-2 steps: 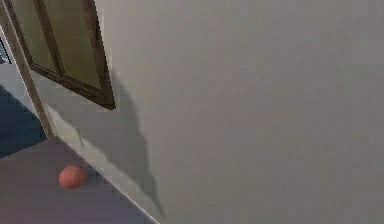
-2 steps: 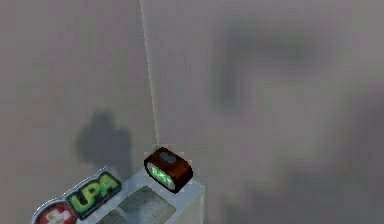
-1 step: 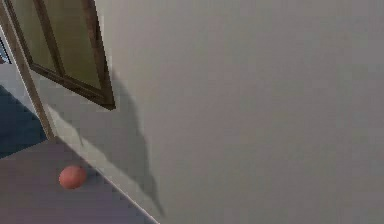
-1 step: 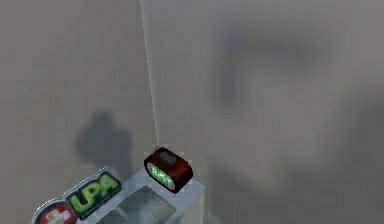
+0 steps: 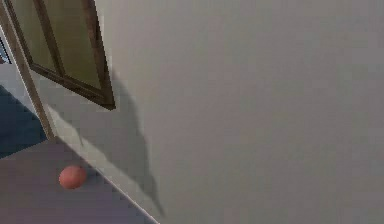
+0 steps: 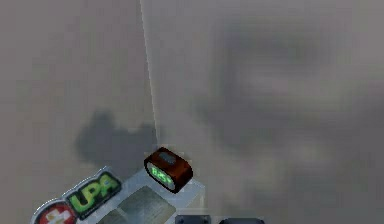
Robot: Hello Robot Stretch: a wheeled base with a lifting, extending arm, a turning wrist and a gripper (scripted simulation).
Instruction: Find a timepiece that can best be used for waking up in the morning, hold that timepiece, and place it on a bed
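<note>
**Q:** Entry one. Where was the timepiece?

**A:** In the arm side view. A brown alarm clock (image 6: 167, 168) with a green-lit face sat low in the picture, at about 6 o'clock from centre. It was tilted, with a pale wall (image 6: 280, 90) behind it. I could not tell whether it rested on anything.

**Q:** And your hand?

**A:** My gripper (image 6: 183, 214) was at the bottom edge, at about 5 o'clock from the clock and just beside it. Two dark-marked squares (image 6: 240, 219) lay along that same edge. I could not make out the gripper's far end. So I could not tell whether it held anything, or what state it was in.

**Q:** Anything else near the clock?

**A:** Yes. At 8 o'clock from it there was a flat thing with green lettering (image 6: 93, 195). A red-and-white round thing (image 6: 55, 214) was near the corner, at 8 o'clock again from the lettered thing.

**Q:** What about the forward view?

**A:** A grey wall face (image 5: 250, 100) ran from 12 round to 5 o'clock. A wood-framed panel (image 5: 70, 50) with dark panes sat at 10 o'clock. An orange-red ball (image 5: 71, 177) lay on the floor (image 5: 40, 205) at 8 o'clock, close to the foot of the wall.
</note>
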